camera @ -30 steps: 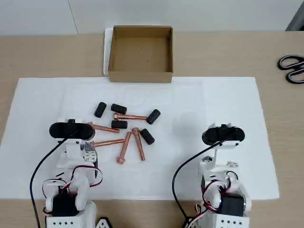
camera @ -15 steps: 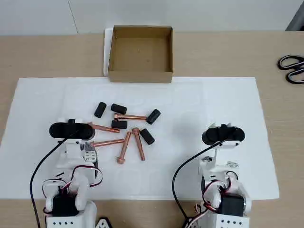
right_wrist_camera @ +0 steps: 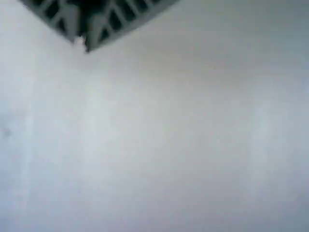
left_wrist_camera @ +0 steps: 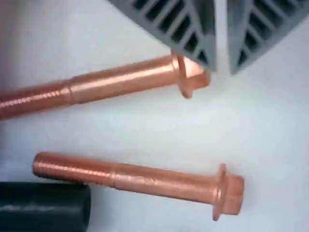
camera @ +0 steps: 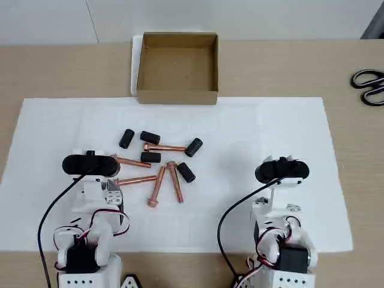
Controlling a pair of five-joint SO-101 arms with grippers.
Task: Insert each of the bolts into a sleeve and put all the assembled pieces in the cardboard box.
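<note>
Our left claw [left_wrist_camera: 221, 71] is nearly closed, with just a thin slit between the fingers and nothing gripped. Its tips sit right at the head of one bolt [left_wrist_camera: 120, 79]. A second bolt [left_wrist_camera: 145, 181] lies alongside, its threaded end just beside a sleeve [left_wrist_camera: 43, 205]. Our right claw [right_wrist_camera: 83, 43] looks pinched together over bare paper [right_wrist_camera: 169, 145]. From above we count five bolts and five sleeves, all separate, loose on the paper ahead of the left arm. The box [camera: 177, 95] sits beyond them at the paper's far edge, and scissors [camera: 369, 87] lie off to the right.
</note>
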